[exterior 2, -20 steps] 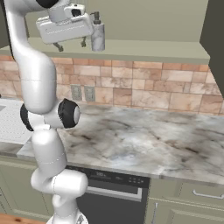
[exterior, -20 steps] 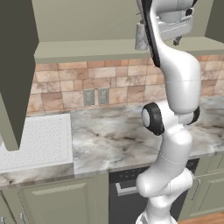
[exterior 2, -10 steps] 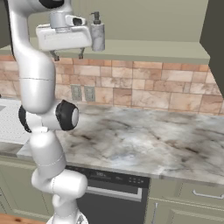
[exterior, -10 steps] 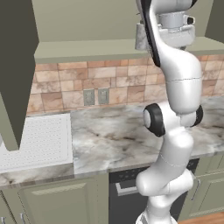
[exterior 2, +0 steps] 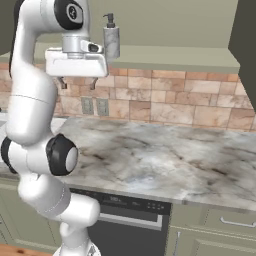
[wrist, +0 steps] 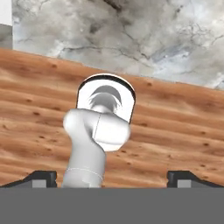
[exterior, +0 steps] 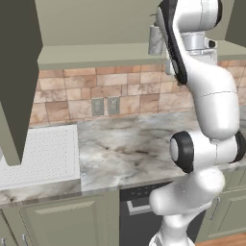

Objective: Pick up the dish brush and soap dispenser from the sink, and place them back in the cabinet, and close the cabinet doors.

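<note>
Sink: I am seeing the ribbed white drainboard of the sink at the lower left of the left base view, set into the marbled counter.
Outlets: two grey wall plates are sitting side by side on the brick backsplash, left of centre in both base views.
Cabinet: one open door of the cabinet is hanging dark along the left edge of the left base view; the shelf lip is running across the top.
Soap dispenser: one soap dispenser is standing upright on that shelf, upper left of the right base view.
My hand: my gripper is hanging just left of and below the bottle, not touching it, jaws spread wide and holding nothing.
In the way: my own white arm is covering part of the bottle in the left base view.
Dishwasher: one dark front is sitting under the counter.
</note>
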Controlling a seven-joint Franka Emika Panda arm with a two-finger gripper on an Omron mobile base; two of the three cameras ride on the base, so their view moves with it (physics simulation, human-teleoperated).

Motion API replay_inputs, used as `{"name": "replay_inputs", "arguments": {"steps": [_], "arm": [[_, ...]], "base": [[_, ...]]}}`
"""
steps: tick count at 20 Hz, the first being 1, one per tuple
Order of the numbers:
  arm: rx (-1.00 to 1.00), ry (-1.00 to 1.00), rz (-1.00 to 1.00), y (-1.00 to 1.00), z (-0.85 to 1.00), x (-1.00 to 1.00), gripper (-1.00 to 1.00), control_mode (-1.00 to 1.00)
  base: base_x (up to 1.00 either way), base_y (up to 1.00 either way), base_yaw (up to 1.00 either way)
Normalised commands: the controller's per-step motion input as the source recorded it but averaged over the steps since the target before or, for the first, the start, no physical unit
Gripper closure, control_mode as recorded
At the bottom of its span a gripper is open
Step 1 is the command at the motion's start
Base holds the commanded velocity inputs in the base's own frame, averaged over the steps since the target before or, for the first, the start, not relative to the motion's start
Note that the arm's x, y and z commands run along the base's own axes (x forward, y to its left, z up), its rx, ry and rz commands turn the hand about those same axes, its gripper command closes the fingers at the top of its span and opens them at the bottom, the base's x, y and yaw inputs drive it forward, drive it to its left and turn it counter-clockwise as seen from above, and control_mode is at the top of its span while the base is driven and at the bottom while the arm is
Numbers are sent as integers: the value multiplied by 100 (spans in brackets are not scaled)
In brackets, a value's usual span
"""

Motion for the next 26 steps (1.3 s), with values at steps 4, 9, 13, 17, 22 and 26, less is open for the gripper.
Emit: {"name": "replay_inputs", "arguments": {"steps": [4, 9, 13, 17, 22, 26], "arm": [[0, -20, 0, 0, -47, -62, -100, -100], [0, -20, 0, 0, -39, -43, -100, -100], [0, -19, 0, 0, -43, -41, -100, -100], [0, -14, 0, 0, -35, -14, -100, -100], [0, -4, 0, 0, -8, -1, -100, -100], [0, 0, 0, 0, 0, -4, -100, -100]], "base": [[0, 0, 0], [0, 0, 0], [0, 0, 0], [0, 0, 0], [0, 0, 0], [0, 0, 0]]}}
